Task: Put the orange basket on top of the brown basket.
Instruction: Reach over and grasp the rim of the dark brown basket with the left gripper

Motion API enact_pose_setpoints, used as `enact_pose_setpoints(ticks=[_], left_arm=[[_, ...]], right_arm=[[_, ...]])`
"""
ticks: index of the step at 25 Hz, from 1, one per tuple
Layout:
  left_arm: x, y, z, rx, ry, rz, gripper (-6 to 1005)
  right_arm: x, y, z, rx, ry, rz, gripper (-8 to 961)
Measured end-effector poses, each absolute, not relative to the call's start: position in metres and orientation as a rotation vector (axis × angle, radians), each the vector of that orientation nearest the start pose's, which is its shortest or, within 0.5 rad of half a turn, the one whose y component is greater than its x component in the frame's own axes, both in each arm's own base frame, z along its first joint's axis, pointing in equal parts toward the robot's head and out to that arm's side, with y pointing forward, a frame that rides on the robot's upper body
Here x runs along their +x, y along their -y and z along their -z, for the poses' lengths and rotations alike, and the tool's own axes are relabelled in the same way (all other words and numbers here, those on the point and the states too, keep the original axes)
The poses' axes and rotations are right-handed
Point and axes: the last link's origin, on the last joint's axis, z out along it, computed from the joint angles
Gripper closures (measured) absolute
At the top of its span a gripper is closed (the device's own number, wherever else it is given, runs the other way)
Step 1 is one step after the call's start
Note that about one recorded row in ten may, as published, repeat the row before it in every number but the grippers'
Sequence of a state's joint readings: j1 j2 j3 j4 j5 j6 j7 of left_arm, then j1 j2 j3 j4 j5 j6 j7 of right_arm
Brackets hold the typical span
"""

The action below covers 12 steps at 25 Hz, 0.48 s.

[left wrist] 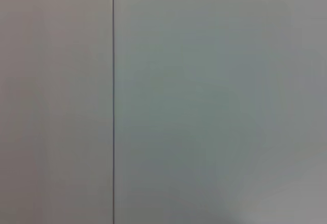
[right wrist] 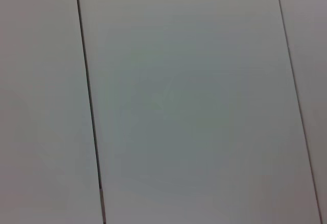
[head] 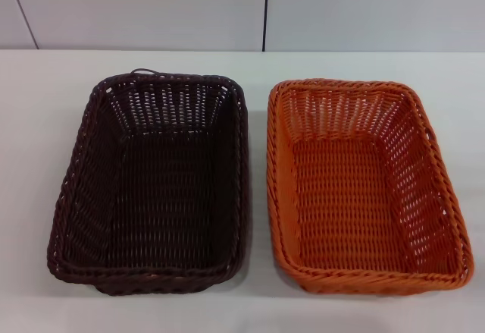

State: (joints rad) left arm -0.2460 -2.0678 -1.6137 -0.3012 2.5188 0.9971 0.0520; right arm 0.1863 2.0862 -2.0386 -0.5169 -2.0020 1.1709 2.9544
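- The orange basket (head: 366,185) sits upright on the white table (head: 30,120), on the robot's right side of the head view, its long sides running away from the robot.
- The brown basket (head: 151,185) stands just beside it on the left, parallel, with a narrow strip of table showing between the two braided rims; they do not appear to touch.
- Both baskets are empty, and nothing is stacked yet, so the task looks to be at its very start.
- Neither gripper appears in the head view; both wrist views show only pale wall panels with dark seams (left wrist: 113,101), so whether either gripper is released or clenched cannot be told.
- Handling, as a judgement: the orange basket looks light and fairly stiff, a woven tray that should keep its shape when lifted, though the sloping openwork sides may flex a little under a pinch.
- The braided rim is the likely place to take hold, near the middle of a long side, or on both short ends with two arms, so it lifts level.
- The weave looks smooth and could slip; lifted by one corner it may tilt.
- Being of equal size, it will probably nest into the brown basket, so squaring the rims matters.
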Motion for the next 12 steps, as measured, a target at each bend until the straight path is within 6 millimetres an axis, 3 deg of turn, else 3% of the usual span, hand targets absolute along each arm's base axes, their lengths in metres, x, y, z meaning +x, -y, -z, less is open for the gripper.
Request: enact_pose_setpoints(ticks=[12], left_arm=[[-0.409,-0.3,-0.064,-1.131,0.684,0.451,212]], right_arm=[[0.366,-0.288,-0.037,-1.017,-0.664,-0.605,121]])
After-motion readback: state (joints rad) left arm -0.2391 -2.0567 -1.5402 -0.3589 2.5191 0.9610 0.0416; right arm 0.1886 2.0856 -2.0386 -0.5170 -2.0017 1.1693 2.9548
